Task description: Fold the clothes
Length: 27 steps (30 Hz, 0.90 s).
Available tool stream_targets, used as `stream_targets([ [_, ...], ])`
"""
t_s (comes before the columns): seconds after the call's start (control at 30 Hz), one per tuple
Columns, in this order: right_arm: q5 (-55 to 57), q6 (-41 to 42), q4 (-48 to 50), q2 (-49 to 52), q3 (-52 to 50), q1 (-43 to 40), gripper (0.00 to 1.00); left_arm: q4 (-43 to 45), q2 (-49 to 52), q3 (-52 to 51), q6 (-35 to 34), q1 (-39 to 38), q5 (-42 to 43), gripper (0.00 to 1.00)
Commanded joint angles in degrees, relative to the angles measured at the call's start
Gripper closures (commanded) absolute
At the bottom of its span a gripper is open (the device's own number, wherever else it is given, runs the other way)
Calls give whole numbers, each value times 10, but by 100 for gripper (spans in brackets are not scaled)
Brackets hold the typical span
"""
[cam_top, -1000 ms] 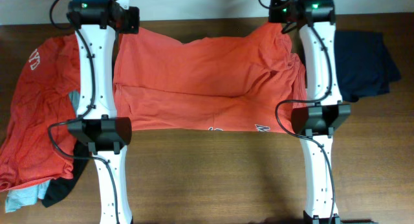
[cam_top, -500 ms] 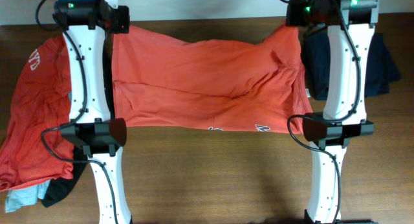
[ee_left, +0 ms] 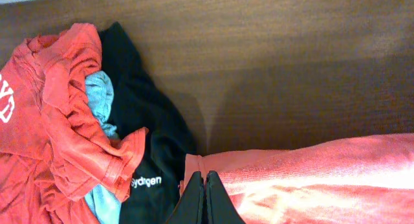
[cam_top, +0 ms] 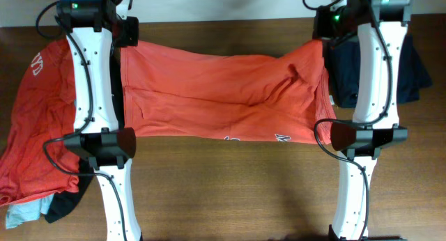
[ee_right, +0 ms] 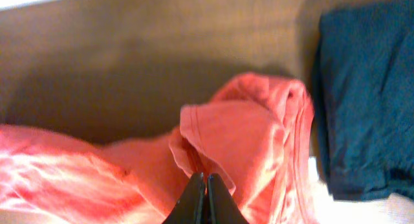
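Note:
A large orange-red T-shirt [cam_top: 216, 95] lies spread across the table between my two arms, with white lettering at its near hem. My left gripper [ee_left: 205, 179] is shut on the shirt's far left edge [ee_left: 310, 179]. My right gripper [ee_right: 206, 177] is shut on a bunched fold at the shirt's far right corner [ee_right: 246, 133]. More clothes lie heaped at the left: another orange-red shirt [cam_top: 35, 122] with white lettering, a black piece [ee_left: 152, 140] and a pale blue piece [ee_left: 98, 94]. A navy garment [cam_top: 411, 67] lies at the far right.
The brown wooden table [cam_top: 230, 192] shows bare wood along its near side in front of the shirt. The left heap hangs to the table's left edge. Both arms reach from the near edge to the far edge, flanking the shirt.
Both grippers have moved toward the near edge with the shirt's far edge held. The cloth between them has drawn straighter and flatter. The right arm has shifted right over the navy garment.

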Motion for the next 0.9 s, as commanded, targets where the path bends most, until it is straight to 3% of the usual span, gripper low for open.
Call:
stream_targets([
  [0.0, -9, 0, -4, -5, -49, 1, 96, -3, -19, -24, 11, 1, 2, 99],
  [0.53, 4, -17, -4, -5, -157, 4, 96, -26, -19, -123, 11, -4, 32, 100],
  [0.87, 10, -26, -4, -5, -164, 0, 96, -26, -19, -219, 11, -3, 37, 99],
])
